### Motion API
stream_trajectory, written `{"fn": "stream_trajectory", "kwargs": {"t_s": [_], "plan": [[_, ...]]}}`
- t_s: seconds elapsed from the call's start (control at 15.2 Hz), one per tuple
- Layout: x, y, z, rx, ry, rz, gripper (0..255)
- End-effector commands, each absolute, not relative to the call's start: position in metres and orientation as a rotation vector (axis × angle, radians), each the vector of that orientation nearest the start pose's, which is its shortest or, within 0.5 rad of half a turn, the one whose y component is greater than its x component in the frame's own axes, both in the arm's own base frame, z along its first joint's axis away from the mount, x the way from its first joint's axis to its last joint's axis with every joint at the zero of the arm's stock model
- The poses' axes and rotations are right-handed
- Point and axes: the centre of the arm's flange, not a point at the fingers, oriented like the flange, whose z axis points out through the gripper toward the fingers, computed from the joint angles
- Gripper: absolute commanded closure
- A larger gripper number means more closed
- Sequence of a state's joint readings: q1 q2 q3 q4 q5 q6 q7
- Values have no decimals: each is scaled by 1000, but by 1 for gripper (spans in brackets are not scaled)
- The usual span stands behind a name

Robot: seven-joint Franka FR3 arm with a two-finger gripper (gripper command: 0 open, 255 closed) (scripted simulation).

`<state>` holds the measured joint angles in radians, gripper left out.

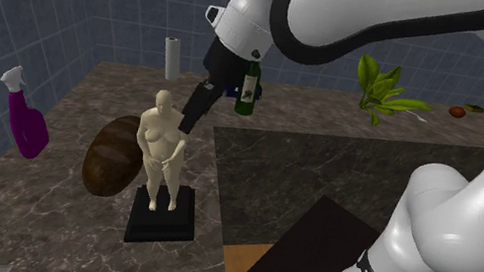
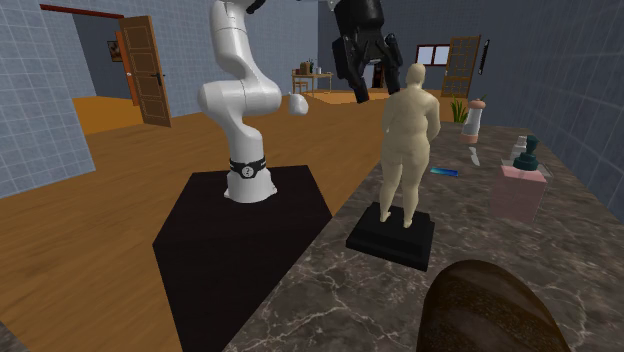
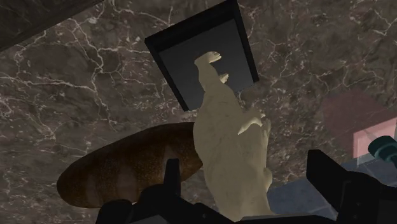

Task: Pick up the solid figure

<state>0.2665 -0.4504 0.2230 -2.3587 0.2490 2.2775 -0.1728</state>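
Wrist view: the pincer (image 3: 251,170) has its fingers apart, flanking the cream statuette's (image 3: 229,146) upper body without touching. Shoulder view: the statuette stands upright on a black plinth (image 1: 160,229) on the marble table (image 1: 40,198), with a bread loaf (image 1: 110,154) beside it.

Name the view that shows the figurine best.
The second exterior view: the cream figurine stands whole on its black base, seen from behind with nothing across it. The shoulder view shows its front from higher up; the wrist view looks steeply down along it from above the head.
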Motion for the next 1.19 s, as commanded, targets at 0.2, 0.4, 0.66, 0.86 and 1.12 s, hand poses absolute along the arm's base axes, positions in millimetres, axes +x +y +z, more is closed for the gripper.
{"fn": "stream_trajectory", "kwargs": {"t_s": [0.2, 0.4, 0.66, 0.86, 1.12], "plan": [[393, 238, 513, -2804, -802, -533, 0], [393, 238, 497, -2804, -802, -533, 0], [393, 238, 489, -2804, -802, -533, 255], [393, 238, 489, -2804, -802, -533, 255], [393, 238, 489, -2804, -802, -533, 255]]}}
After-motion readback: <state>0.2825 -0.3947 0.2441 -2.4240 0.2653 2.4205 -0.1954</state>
